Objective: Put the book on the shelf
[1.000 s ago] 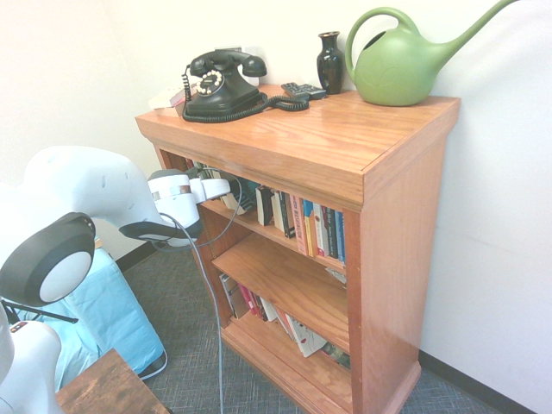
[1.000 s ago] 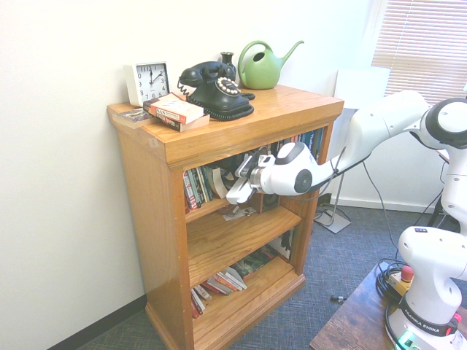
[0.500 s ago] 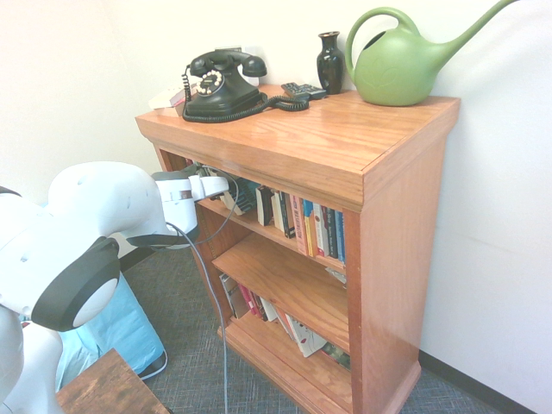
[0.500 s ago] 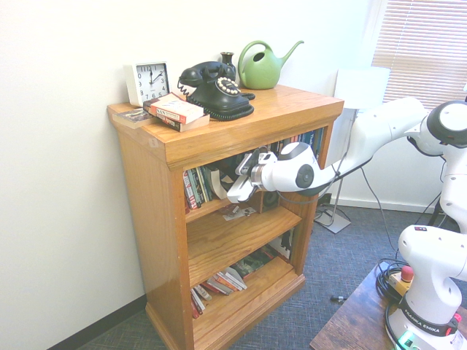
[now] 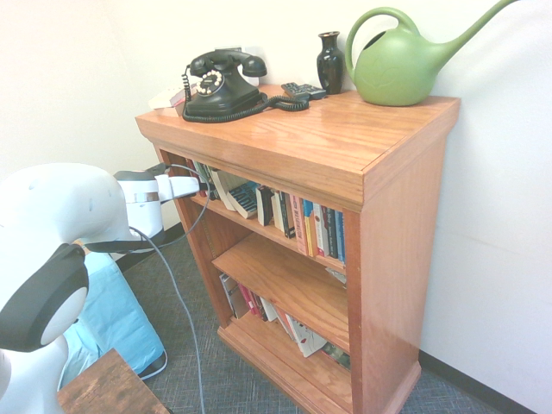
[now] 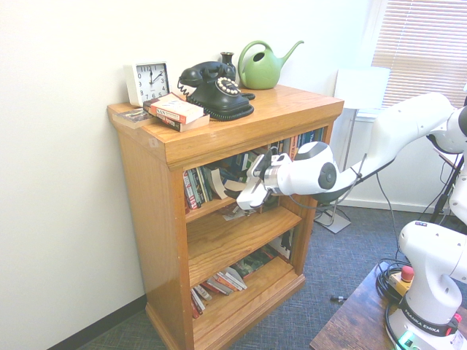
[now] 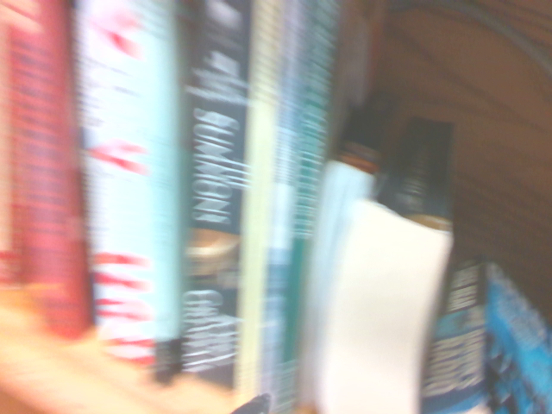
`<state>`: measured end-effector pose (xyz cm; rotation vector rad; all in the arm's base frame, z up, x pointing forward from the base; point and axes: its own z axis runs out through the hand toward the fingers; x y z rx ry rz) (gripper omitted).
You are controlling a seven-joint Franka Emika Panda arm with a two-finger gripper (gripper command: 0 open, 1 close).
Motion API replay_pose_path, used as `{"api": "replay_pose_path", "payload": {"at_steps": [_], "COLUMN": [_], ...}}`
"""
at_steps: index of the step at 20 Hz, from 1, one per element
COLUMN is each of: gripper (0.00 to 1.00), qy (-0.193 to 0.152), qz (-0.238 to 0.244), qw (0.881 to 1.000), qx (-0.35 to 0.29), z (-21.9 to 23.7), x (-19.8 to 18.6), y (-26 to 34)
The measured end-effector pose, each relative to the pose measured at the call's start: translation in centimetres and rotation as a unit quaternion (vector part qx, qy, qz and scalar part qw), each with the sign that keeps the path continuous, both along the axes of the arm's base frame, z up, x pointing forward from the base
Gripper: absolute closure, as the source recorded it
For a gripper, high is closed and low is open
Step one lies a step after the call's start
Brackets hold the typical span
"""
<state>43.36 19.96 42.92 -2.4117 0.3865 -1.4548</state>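
Note:
The book [image 5: 244, 199], dark-covered with cream page edges, leans tilted against the row of upright books on the shelf [image 5: 285, 237], near that board's left end. From the other side the book [image 6: 216, 182] shows its cream pages slanting on the shelf [image 6: 201, 210]. My gripper [image 5: 197, 184] hangs just outside the bookcase front, a short way from the book, open and empty. In the second exterior view the gripper [image 6: 248, 195] points at the shelf opening. The blurred wrist view shows book spines and the cream page block of the book [image 7: 379, 319].
On the bookcase top stand a black telephone [image 5: 220, 84], a dark vase [image 5: 329, 60], a green watering can [image 5: 401, 62], a clock [image 6: 148, 82] and a flat orange book [image 6: 175, 111]. The middle board [image 5: 285, 285] holds a small item; the bottom board holds leaning books [image 5: 276, 315].
My gripper has drawn back out of the shelf opening and its fingers have parted. The book stays leaning on the shelf, free of the gripper.

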Motion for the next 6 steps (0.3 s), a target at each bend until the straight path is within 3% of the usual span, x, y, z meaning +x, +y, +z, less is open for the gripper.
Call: {"api": "replay_pose_path", "payload": {"at_steps": [6], "gripper": [0.00], "qy": [0.086], "qz": [-0.016], "qw": [0.996], "qx": [-0.015], "z": [2.1], "x": [-7.9], "y": [3.7]}}
